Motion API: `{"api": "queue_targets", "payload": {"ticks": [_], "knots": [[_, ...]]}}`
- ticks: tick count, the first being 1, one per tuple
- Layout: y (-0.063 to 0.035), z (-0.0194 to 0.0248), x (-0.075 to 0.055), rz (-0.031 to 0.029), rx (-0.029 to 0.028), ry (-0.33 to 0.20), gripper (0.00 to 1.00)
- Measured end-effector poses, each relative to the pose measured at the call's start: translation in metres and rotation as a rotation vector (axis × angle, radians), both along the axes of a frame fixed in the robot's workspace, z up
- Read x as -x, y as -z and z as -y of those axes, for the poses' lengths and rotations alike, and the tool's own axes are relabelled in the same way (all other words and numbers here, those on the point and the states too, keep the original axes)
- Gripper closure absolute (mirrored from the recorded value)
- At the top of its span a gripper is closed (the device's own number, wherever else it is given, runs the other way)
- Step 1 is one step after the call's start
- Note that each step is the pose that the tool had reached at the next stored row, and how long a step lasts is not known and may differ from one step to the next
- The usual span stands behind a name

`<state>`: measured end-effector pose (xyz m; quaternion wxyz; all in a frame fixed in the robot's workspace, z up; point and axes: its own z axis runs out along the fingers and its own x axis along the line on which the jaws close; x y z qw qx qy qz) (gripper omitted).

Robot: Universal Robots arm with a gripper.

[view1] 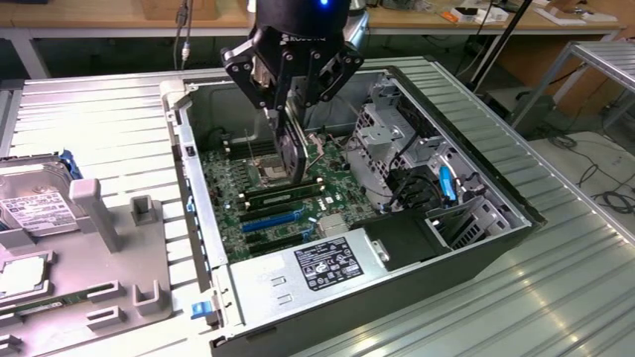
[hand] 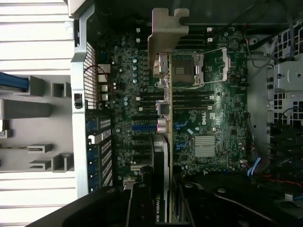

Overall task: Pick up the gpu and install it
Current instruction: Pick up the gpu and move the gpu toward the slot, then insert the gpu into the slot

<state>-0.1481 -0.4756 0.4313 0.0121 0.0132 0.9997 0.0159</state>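
Note:
My gripper (view1: 290, 110) hangs over the open computer case (view1: 496, 186), shut on the gpu (view1: 294, 152). The card is held upright on edge, its lower edge well above the green motherboard (view1: 282, 212) near the CPU socket. In the wrist view the gpu (hand: 162, 156) appears edge-on between my black fingers (hand: 140, 205), with its silver end bracket (hand: 166, 28) at the far end, over the motherboard (hand: 215, 118) and close to the blue expansion slots (hand: 144, 127). The slot under the card is hidden by the card.
A grey power supply (view1: 332, 264) fills the case's near end. A metal drive cage (view1: 389, 134) with cables stands on the exterior view's right. A grey fixture tray (view1: 109, 245) holds a hard drive (view1: 30, 208) on the exterior view's left.

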Motion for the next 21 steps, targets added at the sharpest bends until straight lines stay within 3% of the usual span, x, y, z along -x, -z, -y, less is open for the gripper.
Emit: {"api": "queue_targets", "payload": {"ticks": [7, 21], "knots": [[0.0000, 0.0000, -0.021, -0.0026, -0.0001, 0.000, 0.73], [0.0000, 0.0000, -0.021, -0.0034, -0.0001, 0.000, 0.73]]}}
